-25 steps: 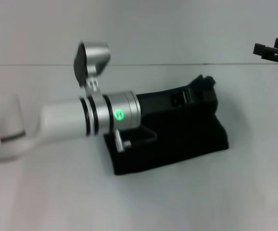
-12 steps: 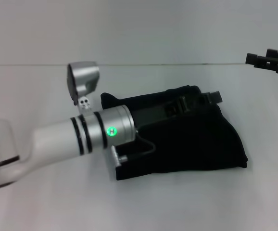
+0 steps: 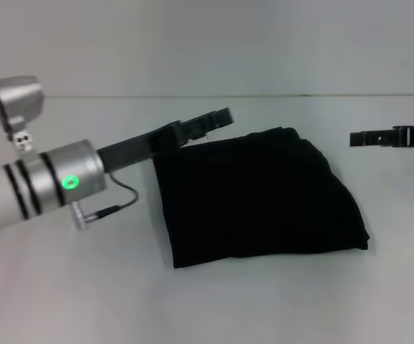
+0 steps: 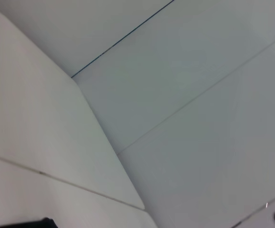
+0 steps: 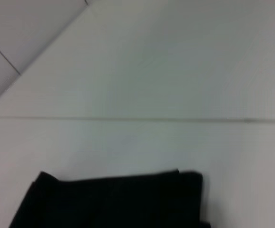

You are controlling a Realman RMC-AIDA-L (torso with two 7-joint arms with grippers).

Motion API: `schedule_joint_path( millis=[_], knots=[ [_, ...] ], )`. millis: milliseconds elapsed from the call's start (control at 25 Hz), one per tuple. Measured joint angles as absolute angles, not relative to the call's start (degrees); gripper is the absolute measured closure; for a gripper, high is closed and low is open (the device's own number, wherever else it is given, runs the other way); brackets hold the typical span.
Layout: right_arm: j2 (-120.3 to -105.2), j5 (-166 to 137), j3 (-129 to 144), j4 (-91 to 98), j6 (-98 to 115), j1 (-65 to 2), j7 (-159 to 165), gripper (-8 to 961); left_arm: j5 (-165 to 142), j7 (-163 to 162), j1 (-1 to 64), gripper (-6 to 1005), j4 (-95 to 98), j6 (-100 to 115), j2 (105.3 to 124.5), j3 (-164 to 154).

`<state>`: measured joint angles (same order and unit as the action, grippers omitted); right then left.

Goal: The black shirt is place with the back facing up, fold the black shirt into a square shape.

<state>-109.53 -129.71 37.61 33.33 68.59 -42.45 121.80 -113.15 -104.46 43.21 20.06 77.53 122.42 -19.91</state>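
Note:
The black shirt (image 3: 257,201) lies folded into a rough square in the middle of the white table (image 3: 264,301), plain side up. One folded edge of it also shows in the right wrist view (image 5: 113,199). My left gripper (image 3: 225,115) hangs in the air just off the shirt's far left corner, clear of the cloth and holding nothing. Out to the right, my right gripper (image 3: 354,138) floats level, apart from the shirt's right edge. The left wrist view shows only pale surfaces.
Bare white tabletop surrounds the shirt on every side. A pale wall (image 3: 207,43) rises behind the table's far edge. My left forearm (image 3: 42,186) reaches in over the table's left side.
My left arm has pulled back to the left and lifted off the shirt, which now lies uncovered and wider. The right gripper has come lower and further in from the right.

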Motion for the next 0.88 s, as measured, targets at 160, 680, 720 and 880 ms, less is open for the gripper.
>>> schedule_joint_path(
  millis=[160,680,720,880],
  knots=[
    [-109.78,-132.2,38.1,29.9,66.9,-43.5,125.8,31,-113.1,-97.7,40.5,60,23.5,83.5,121.65,-21.2],
    [-110.9,-132.5,40.7,21.8,62.0,-45.6,130.9,31,-115.6,-92.3,38.8,51,28.3,86.6,120.93,-22.0],
    [-111.02,-132.5,40.7,21.4,61.6,-45.7,131.0,31,-115.6,-92.3,38.8,52,28.4,86.2,120.9,-22.0],
    [-111.22,-132.5,40.8,20.8,60.3,-45.9,131.3,31,-115.7,-92.2,38.9,55,28.4,84.5,120.82,-22.2]
  ],
)
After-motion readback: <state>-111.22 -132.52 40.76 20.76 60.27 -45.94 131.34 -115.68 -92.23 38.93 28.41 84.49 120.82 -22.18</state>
